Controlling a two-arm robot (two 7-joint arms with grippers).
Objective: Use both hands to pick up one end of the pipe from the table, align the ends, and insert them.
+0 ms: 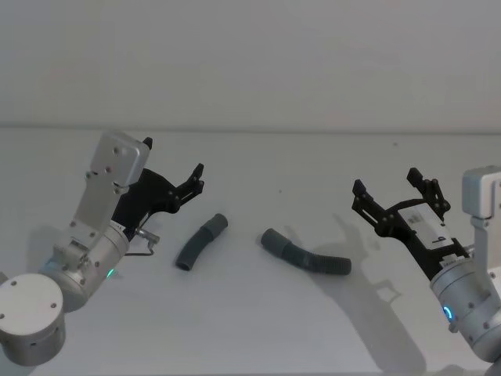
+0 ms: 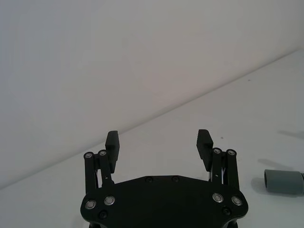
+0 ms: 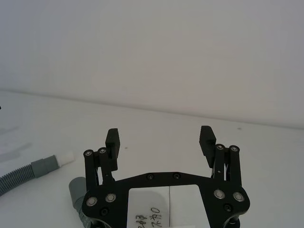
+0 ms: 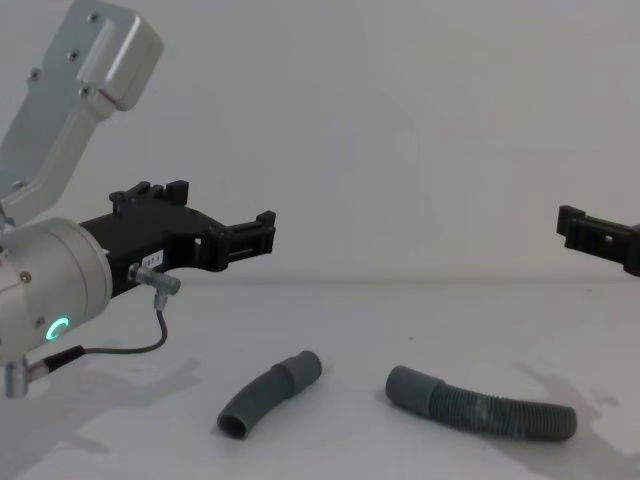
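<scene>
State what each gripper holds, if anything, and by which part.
Nothing is held: left gripper and right gripper are open; the short hose piece and ribbed hose piece lie on the table.

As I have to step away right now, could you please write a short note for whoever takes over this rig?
Left gripper: open, empty, raised over the table.
Right gripper: open, empty, also raised.
The short curved hose piece and the longer ribbed hose piece lie apart on the table between them, cuffed ends nearest each other.
Done: nothing grasped yet.
Left: grasp both pieces, lift, align the cuffs, insert.
</scene>
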